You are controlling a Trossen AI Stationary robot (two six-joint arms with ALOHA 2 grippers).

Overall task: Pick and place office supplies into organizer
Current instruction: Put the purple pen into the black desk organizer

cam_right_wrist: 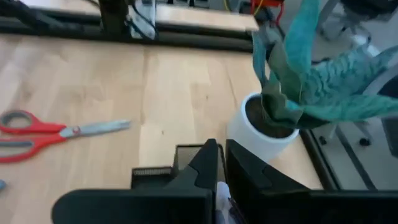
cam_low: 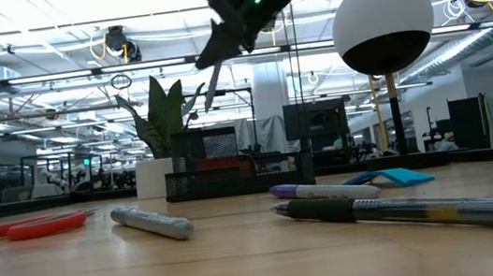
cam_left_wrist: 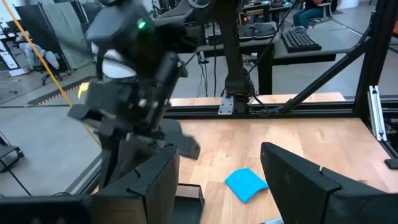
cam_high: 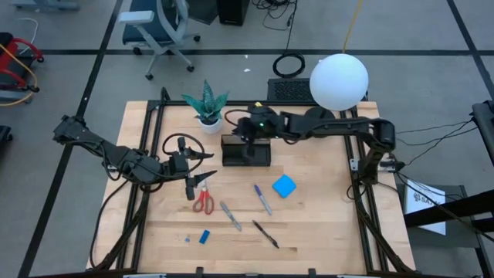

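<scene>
The black organizer (cam_high: 247, 152) stands mid-table at the far side, in front of the potted plant (cam_high: 207, 104). My right gripper (cam_high: 238, 127) hovers above the organizer's left end, shut on a thin grey pen (cam_low: 212, 87). My left gripper (cam_high: 204, 166) waits open and raised left of the organizer, nothing between its fingers (cam_left_wrist: 158, 177). The red-handled scissors (cam_high: 202, 197), purple pen (cam_high: 262, 198), grey pen (cam_high: 230, 216), black pen (cam_high: 265, 233), blue notepad (cam_high: 284, 186) and tiny blue block (cam_high: 204, 237) lie flat on the table. My right gripper pinches the pen near its upper end (cam_low: 216, 66) between its two fingers; a pale strip (cam_right_wrist: 221, 193) shows in the gap between them. The fingers slant down from the table's right. The pen hangs below them, tilted, clear of the organizer.
A white globe lamp (cam_high: 340, 81) stands at the far right over the right arm. The plant's leaves (cam_right_wrist: 298, 74) reach close beside my right gripper. Bare wood lies right of the notepad and along the near edge.
</scene>
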